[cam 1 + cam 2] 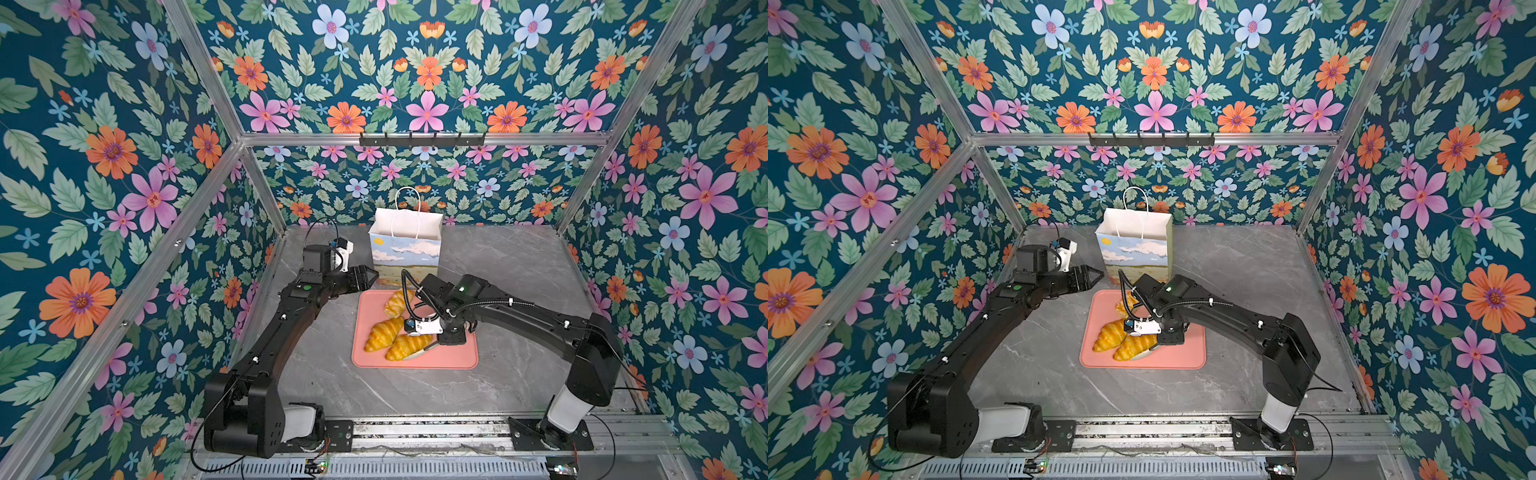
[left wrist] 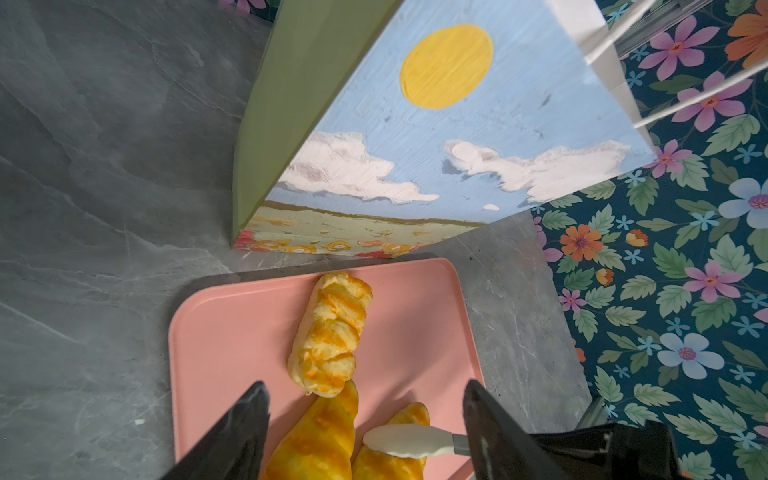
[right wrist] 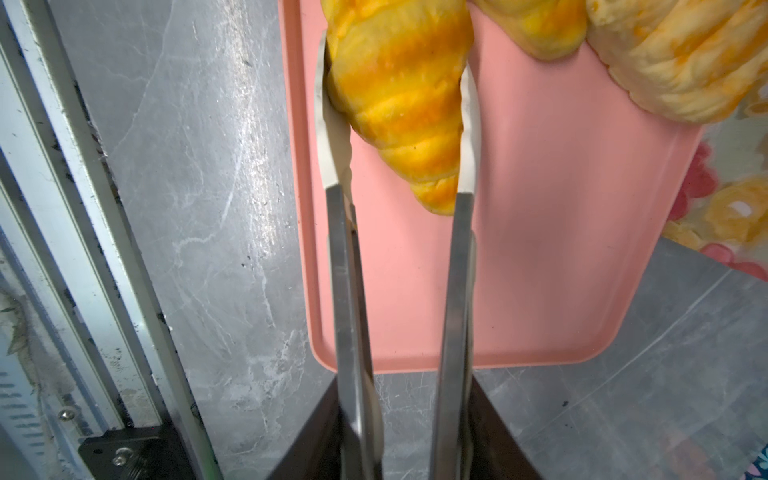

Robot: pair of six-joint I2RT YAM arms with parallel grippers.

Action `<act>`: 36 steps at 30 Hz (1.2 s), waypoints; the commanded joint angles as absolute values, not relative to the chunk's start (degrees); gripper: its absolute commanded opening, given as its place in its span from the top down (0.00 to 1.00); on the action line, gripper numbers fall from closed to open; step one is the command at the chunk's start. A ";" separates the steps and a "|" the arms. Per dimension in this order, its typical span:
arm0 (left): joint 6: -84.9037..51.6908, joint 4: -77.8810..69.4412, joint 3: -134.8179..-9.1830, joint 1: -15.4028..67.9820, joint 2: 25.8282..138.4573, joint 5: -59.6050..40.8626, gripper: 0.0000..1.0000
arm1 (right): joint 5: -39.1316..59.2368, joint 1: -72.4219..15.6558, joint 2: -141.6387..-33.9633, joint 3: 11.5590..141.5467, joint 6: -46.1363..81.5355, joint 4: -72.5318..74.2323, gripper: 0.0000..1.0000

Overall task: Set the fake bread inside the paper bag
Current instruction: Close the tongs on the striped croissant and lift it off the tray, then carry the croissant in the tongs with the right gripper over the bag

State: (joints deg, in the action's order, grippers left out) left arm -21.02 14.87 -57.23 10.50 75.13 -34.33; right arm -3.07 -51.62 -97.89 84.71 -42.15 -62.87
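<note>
The right pincer (image 3: 405,399) is closed on the handles of a pair of tongs (image 3: 345,270), and the tongs' white tips lie against both sides of a croissant (image 3: 399,95) on the pink tray (image 3: 561,249). The croissant seems to rest on the tray, just beside a second croissant (image 1: 384,332), with a braided piece (image 2: 330,332) farther back. The left pincer (image 2: 365,386) hangs wide open with nothing in it, above the tray's far corner and near the foot of the paper bag (image 1: 405,249). The bag stands upright on the grey surface (image 1: 519,270) just behind the tray, its mouth open; what is inside cannot be seen.

The step in hand looks like the squeeze and lift. The glossy, tapering pastry could slide out toward its point, so a firm, even press is wise. A straight lift should spare the neighbour. Over the bag, the tongs should come down between the cord handles (image 1: 407,199) before letting go, since the light bag may tip.
</note>
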 commanded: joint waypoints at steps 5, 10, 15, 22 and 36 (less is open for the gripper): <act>-20.92 14.39 -58.17 10.46 75.06 -34.65 0.25 | -3.59 -51.65 -93.64 84.43 -39.73 -66.03 0.62; -21.05 14.96 -60.18 10.46 75.64 -33.84 0.25 | -4.51 -51.67 -88.73 82.79 -36.91 -66.12 0.63; -21.77 15.30 -64.53 10.46 77.29 -32.89 0.25 | -4.92 -51.33 -83.73 82.39 -34.27 -66.66 0.64; -22.62 16.85 -74.29 10.46 82.04 -30.82 0.25 | -5.25 -47.32 -80.49 86.15 -30.56 -70.49 0.64; -22.81 20.58 -90.50 10.46 92.67 -24.82 0.25 | -1.01 -31.05 -78.21 95.59 -28.57 -73.85 0.64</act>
